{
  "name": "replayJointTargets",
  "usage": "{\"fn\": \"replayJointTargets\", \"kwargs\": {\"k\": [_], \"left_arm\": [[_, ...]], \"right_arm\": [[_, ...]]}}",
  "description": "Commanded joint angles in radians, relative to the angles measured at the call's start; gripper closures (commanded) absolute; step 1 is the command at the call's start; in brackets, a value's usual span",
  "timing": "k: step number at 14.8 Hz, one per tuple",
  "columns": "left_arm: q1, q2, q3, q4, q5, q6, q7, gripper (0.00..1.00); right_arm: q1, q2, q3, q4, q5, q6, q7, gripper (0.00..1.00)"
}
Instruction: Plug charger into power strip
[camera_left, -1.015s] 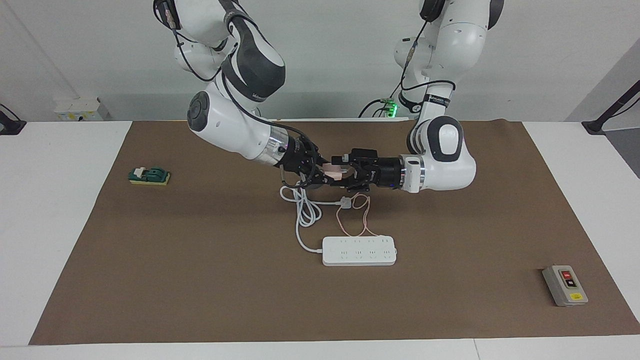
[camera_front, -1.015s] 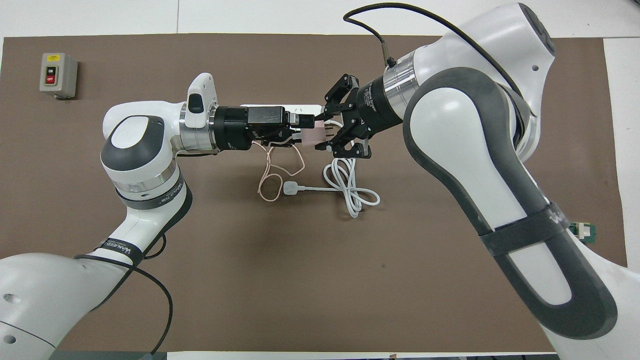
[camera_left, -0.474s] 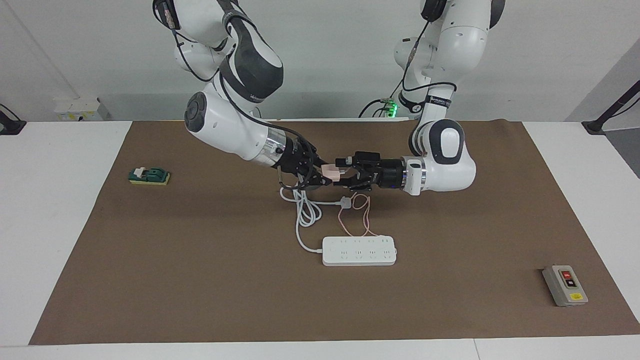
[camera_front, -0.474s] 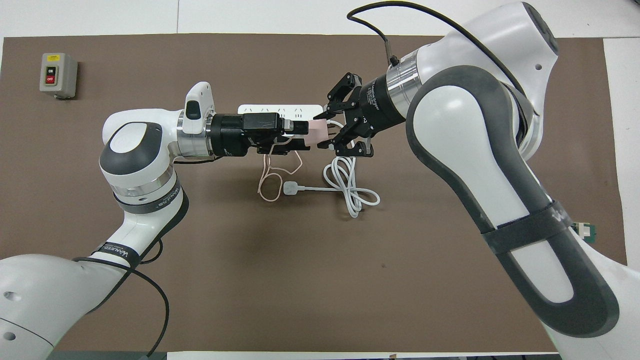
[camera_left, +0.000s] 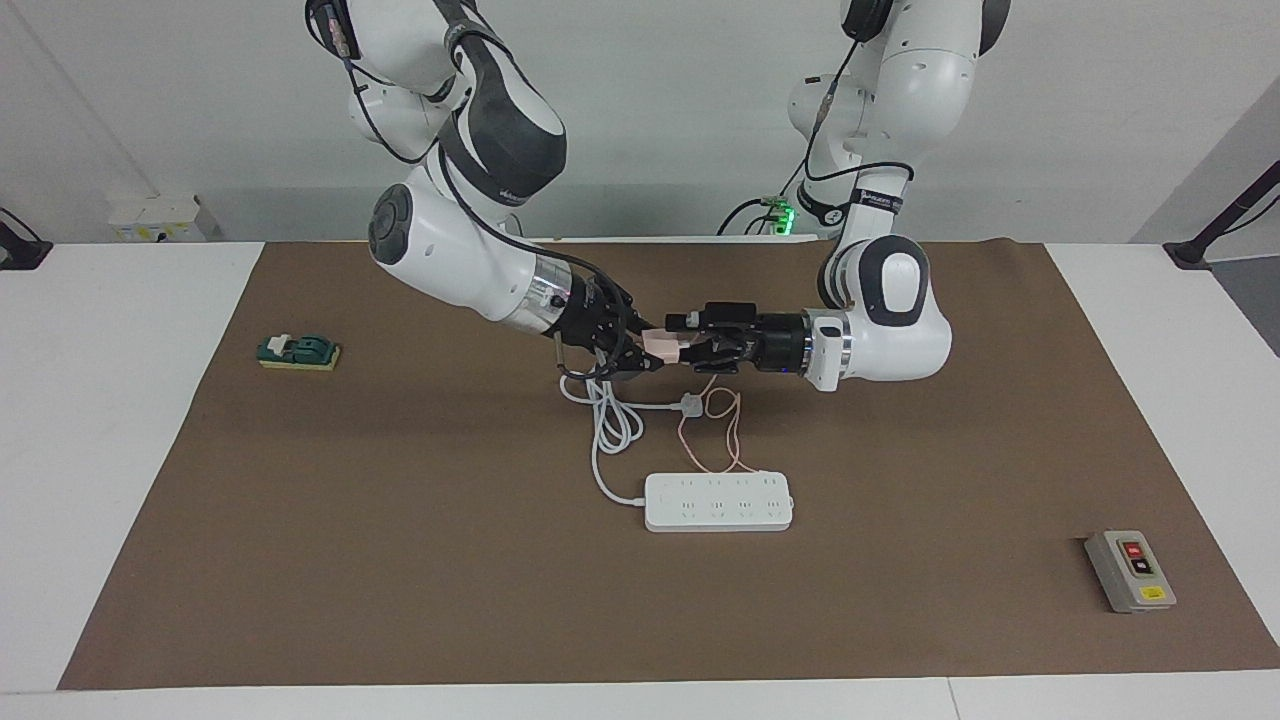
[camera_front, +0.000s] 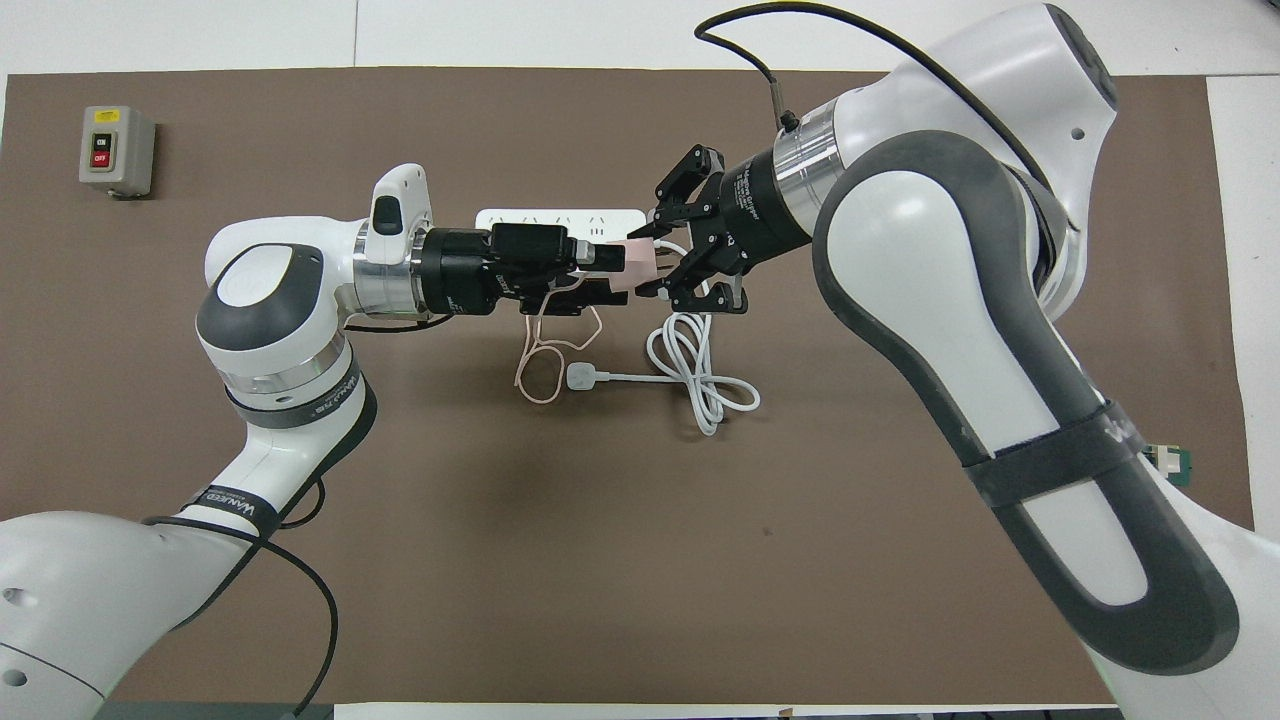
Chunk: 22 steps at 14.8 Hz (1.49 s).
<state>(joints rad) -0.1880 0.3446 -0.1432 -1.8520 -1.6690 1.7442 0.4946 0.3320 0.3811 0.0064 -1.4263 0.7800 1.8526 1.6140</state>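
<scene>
- Item: small pale pink cube-shaped plastic charger (camera_left: 662, 346), held in the air between the two grippers, over the brown mat and nearer to the robots than the long flat white power strip (camera_left: 718, 502). Its thin pink cable (camera_left: 708, 432) hung down in loops and ran to the strip's nearer edge.
- Right gripper (camera_front: 654, 266): fingertips clamped on the charger's prong end; outer links splayed.
- Left gripper (camera_front: 598, 270): met the cube from the opposite end, level with it, wrist axis at an angle to the right gripper's. Fingers flanked the cube; whether they had yet clamped it could not be told.
- Governing relation: the charger lay straight ahead of the left gripper, touching or nearly so; both arms about equally near. The strip lay on the mat, apart from the charger, sockets upward, long axis along the table's length.
- Change from a second earlier: the left gripper had barely moved, and its fingers had narrowed. The right gripper's hold and the strip were unchanged.
- Judgement: handover in progress; plugging not yet begun.
</scene>
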Motion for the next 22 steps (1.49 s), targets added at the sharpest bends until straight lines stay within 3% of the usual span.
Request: {"fn": "replayJointTargets", "kwargs": {"k": [1, 3, 5, 10, 17, 18, 22], "left_arm": [[0.002, -0.026, -0.001, -0.029, -0.035, 0.000, -0.005, 0.29], [-0.001, -0.026, -0.001, -0.029, -0.055, 0.000, -0.005, 0.33], [-0.001, -0.026, -0.001, -0.021, -0.055, 0.003, -0.007, 0.55], [0.001, -0.030, 0.005, -0.003, -0.043, 0.040, 0.001, 0.99], [0.015, -0.036, 0.011, 0.040, 0.048, 0.075, 0.004, 1.00], [0.016, -0.036, 0.011, 0.046, 0.049, 0.074, 0.004, 1.00], [0.038, -0.036, 0.013, 0.060, 0.100, 0.074, 0.005, 1.00]], "right_arm": [[-0.011, 0.012, 0.006, 0.020, 0.022, -0.010, 0.011, 1.00], [-0.011, 0.012, 0.006, 0.020, 0.022, -0.010, 0.011, 1.00], [-0.011, 0.012, 0.006, 0.020, 0.022, -0.009, 0.011, 1.00], [-0.013, 0.012, 0.006, 0.020, 0.022, -0.012, 0.011, 1.00], [-0.011, 0.012, 0.006, 0.020, 0.022, -0.009, 0.017, 1.00], [-0.010, 0.012, 0.003, 0.020, 0.015, -0.004, 0.026, 0.01], [-0.018, 0.010, -0.005, 0.020, 0.005, -0.007, 0.040, 0.00]]}}
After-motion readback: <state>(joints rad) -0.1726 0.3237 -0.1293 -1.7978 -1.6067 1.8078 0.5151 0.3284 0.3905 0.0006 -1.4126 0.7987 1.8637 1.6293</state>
